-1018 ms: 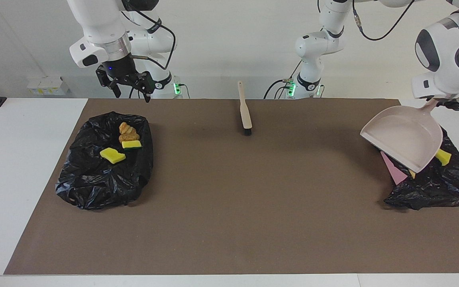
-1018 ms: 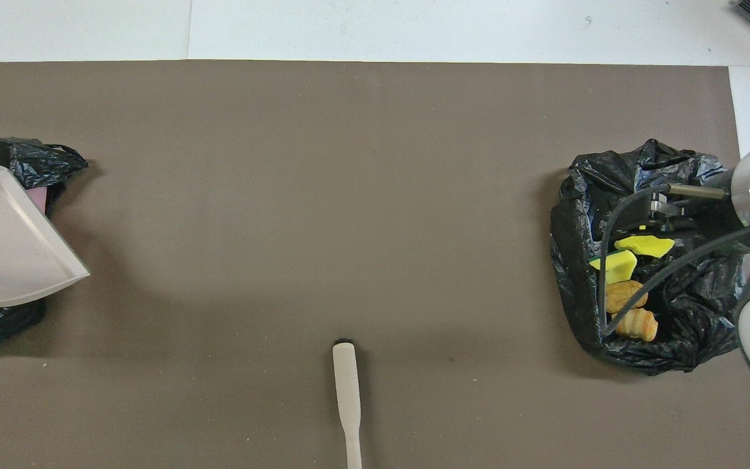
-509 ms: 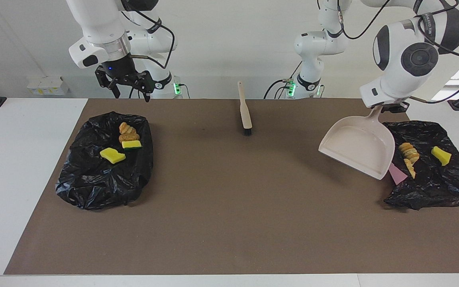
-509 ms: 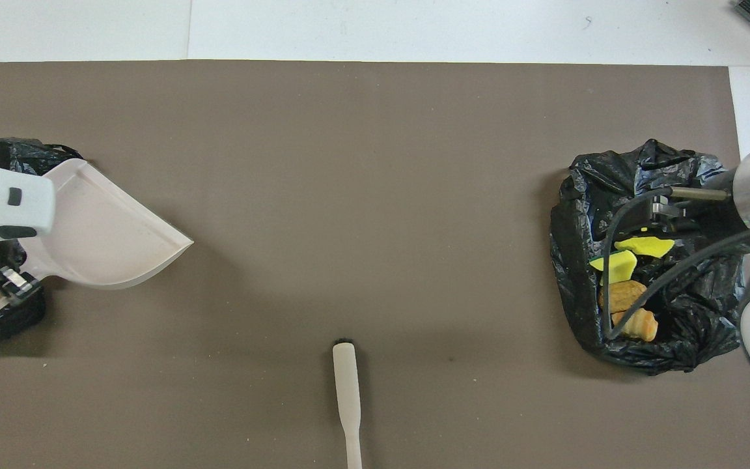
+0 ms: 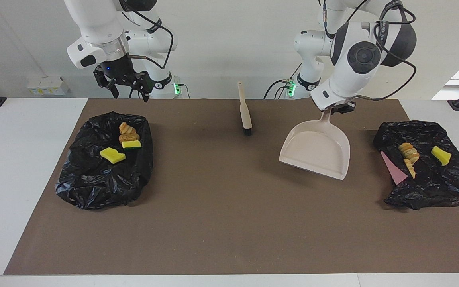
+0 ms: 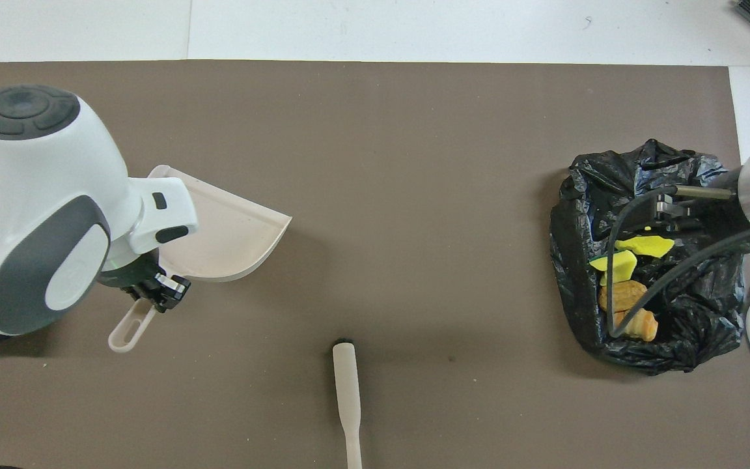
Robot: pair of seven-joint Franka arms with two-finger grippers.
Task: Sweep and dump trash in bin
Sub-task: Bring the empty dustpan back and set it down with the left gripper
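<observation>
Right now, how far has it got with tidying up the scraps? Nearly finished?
Nearly, it seems. No scraps show on the brown mat: the trash lies on two black bags, one at the right arm's end, one at the left arm's. The left gripper holds the empty dustpan by its handle, over the mat. The right gripper hangs open above its bag. The brush lies unused. Left: putting the dustpan down.

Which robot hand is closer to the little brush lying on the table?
The left. The left gripper, holding the dustpan, is beside the brush. The right gripper waits over the bag at its end of the table.
</observation>
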